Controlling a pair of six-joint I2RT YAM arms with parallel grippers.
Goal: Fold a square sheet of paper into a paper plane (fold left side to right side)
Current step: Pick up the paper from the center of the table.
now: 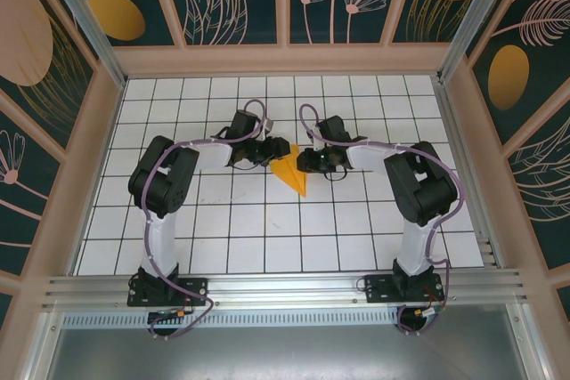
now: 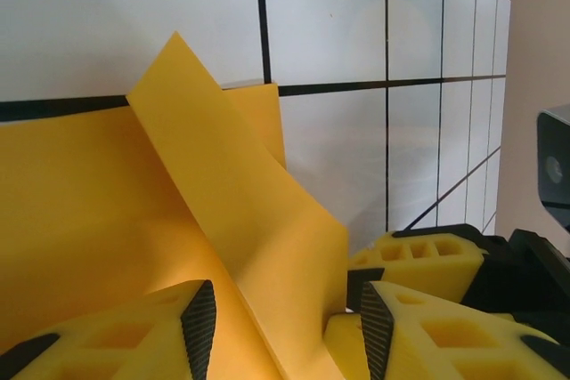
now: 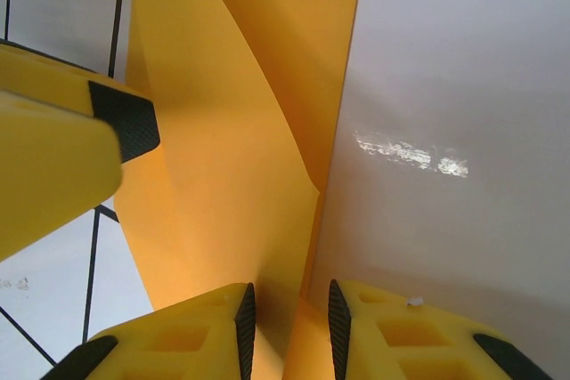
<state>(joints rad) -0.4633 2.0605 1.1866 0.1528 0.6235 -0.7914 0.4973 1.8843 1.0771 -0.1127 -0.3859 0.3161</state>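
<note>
One white gridded table (image 1: 178,246) carries everything you are working with. Your left arm (image 1: 160,189) and right arm (image 1: 419,189) bend inward from the near edge, and their wrists come together near the middle of the table. The sheet of paper (image 1: 290,172) lies between them. It is orange-yellow and partly folded, with a point aimed toward the arm bases.

From the left wrist you see one flap of the paper standing up at a slant off the flat part. Your left gripper (image 2: 283,331) straddles that flap with its jaws well apart, so it is open around the flap and not pinching it. A yellow finger (image 2: 419,255) of the other gripper sits just beside it on the right.

From the right wrist, a raised fold of the paper runs down into your right gripper (image 3: 289,331). Its jaws stand close together on either side of the fold. You cannot tell whether the pads (image 3: 245,322) are pressing the paper or only flanking it.
</note>
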